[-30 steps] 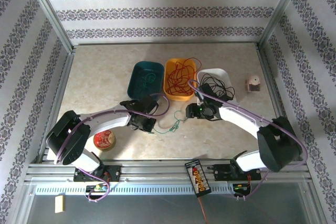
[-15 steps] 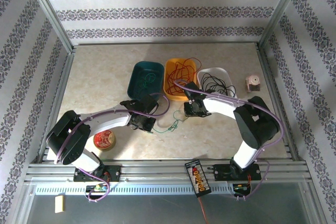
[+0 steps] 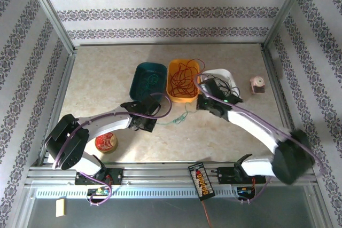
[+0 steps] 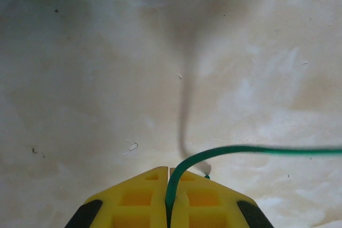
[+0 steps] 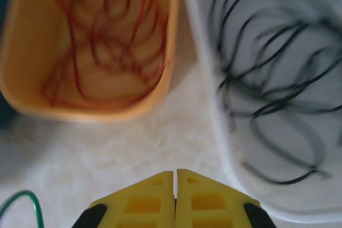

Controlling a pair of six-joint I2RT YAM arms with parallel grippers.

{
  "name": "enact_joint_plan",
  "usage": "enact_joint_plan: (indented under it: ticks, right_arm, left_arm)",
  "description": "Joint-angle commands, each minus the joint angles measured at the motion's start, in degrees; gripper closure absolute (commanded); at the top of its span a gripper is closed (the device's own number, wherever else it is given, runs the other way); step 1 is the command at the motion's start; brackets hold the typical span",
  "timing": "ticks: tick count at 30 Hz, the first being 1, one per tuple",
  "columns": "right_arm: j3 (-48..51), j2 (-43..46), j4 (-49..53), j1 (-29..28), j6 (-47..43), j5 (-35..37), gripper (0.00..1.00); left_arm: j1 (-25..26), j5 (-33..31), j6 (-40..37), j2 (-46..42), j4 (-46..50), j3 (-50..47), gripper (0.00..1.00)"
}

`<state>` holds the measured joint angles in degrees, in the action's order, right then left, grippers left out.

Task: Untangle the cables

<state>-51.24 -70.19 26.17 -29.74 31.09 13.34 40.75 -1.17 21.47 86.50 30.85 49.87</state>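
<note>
A thin green cable (image 3: 173, 121) lies stretched across the table between the arms. My left gripper (image 3: 151, 123) is shut on one end of it. In the left wrist view the cable (image 4: 251, 149) rises from between the yellow fingers (image 4: 141, 198) and bends off to the right. My right gripper (image 3: 203, 101) sits just in front of the gap between the orange and white bins. It (image 5: 175, 173) is shut on the green cable. Red cables (image 5: 107, 41) lie in the orange bin (image 3: 183, 95), black cables (image 5: 278, 78) in the white bin (image 3: 212, 73), and more green cable in the teal bin (image 3: 138, 86).
A round red tin (image 3: 106, 142) sits beside the left arm. A small pink object (image 3: 257, 85) stands at the right of the table. A black connector board (image 3: 202, 180) lies on the front rail. Aluminium frame posts border the table.
My right arm swung towards the green cable, then drew back to the gap between the orange and white bins. The green cable, looped before, now lies straighter. The left gripper stayed put.
</note>
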Motion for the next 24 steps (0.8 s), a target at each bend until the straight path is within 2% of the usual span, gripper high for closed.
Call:
enact_joint_plan:
  ticks: [1,6,11,14,16,18,24]
  right_arm:
    - [1.06,8.74,4.03,6.68,-2.21,8.39,1.0]
    - [0.25,18.41,4.54,16.75,-4.6,10.85,1.0]
    - [-1.48,21.42,5.24,24.29,-5.21,9.94,1.0]
    - [-1.75,21.69,5.55,29.54,-4.31,5.41,1.0]
    - [-1.52,21.52,5.55,33.01,-3.47,1.5,1.0]
    - [-1.12,21.41,5.47,36.42,-2.45,-2.06,1.0]
    - [-0.32,21.5,4.89,45.14,-0.59,-10.52,1.0]
  left_arm:
    - [-1.1,-3.05,1.01,-1.79,2.32,0.45,1.0]
    - [-1.98,-2.39,0.06,-4.12,1.11,0.0,1.0]
    - [-4.0,-0.36,0.51,-8.7,-1.87,-2.38,1.0]
    - [-5.86,1.52,1.83,-13.17,-4.73,-4.97,1.0]
    - [-7.18,6.22,2.01,-18.19,-9.67,-7.99,1.0]
    - [-8.82,7.74,3.25,-23.05,-12.9,-10.26,1.0]
    - [-18.35,5.06,7.57,-32.72,-11.24,-11.49,1.0]
